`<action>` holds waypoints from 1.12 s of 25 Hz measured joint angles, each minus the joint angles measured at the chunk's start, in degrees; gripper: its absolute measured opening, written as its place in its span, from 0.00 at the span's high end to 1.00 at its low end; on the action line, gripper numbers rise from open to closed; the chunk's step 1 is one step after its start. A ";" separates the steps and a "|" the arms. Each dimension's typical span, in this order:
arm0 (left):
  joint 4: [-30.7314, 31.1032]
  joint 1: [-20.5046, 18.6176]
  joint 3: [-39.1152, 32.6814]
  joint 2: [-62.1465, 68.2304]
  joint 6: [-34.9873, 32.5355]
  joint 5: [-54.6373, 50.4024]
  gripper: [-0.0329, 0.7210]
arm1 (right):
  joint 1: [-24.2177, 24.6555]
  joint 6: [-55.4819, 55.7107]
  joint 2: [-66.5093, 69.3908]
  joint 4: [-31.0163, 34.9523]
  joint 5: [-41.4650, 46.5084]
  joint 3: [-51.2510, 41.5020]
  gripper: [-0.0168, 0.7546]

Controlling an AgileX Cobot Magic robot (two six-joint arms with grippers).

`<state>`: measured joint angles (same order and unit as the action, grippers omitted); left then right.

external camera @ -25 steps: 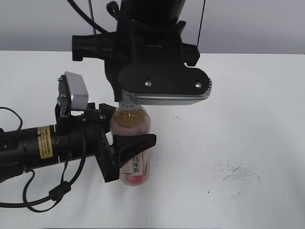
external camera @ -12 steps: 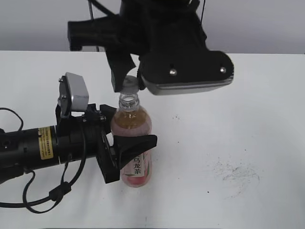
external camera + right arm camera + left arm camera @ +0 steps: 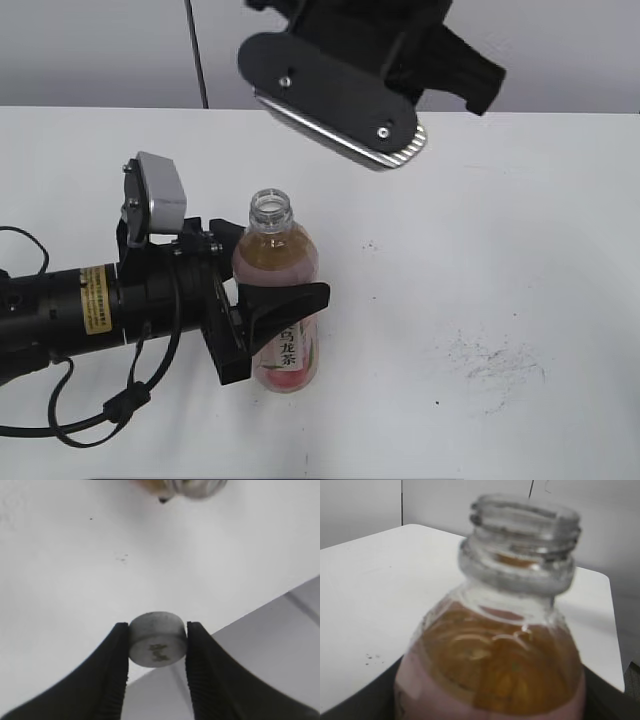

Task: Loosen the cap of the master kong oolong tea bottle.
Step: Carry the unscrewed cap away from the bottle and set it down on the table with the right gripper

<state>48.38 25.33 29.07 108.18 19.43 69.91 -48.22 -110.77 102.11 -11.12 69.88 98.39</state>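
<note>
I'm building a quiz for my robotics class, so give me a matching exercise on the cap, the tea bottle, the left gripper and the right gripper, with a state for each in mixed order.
Things:
1. cap
2. tea bottle
3. left gripper
4. right gripper

States:
A. clamped around the bottle's body
B. standing upright with its neck open
C. pinched between two black fingers
D. raised above the table, shut on the cap

Pairs: 1-C, 2-B, 3-A, 4-D

Amber tea is seen through the clear master kong oolong tea bottle (image 3: 278, 300), whose label is pink and white with black characters. The cap (image 3: 157, 645) is grey-white with a dark mark. The bench (image 3: 520, 250) is white, faintly speckled.
</note>
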 joint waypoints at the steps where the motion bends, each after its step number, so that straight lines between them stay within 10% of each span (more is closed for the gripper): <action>1: 0.00 0.00 0.00 0.00 0.00 0.00 0.37 | 1.29 6.65 0.00 -0.56 0.00 -0.88 0.63; 11: -0.06 0.00 0.00 0.00 0.02 0.05 0.37 | 18.02 35.96 3.48 5.11 -0.16 -16.84 0.63; 23: -0.16 0.00 0.00 0.00 0.07 -0.01 0.37 | 19.52 45.22 16.94 9.00 -14.96 -24.02 0.63; 28: -0.16 0.00 0.00 0.00 0.07 -0.01 0.37 | 19.52 56.04 17.95 5.93 -15.80 -23.15 0.45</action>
<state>48.22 25.33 29.07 108.18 19.50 69.91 -28.70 -54.73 120.06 -5.19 54.08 75.23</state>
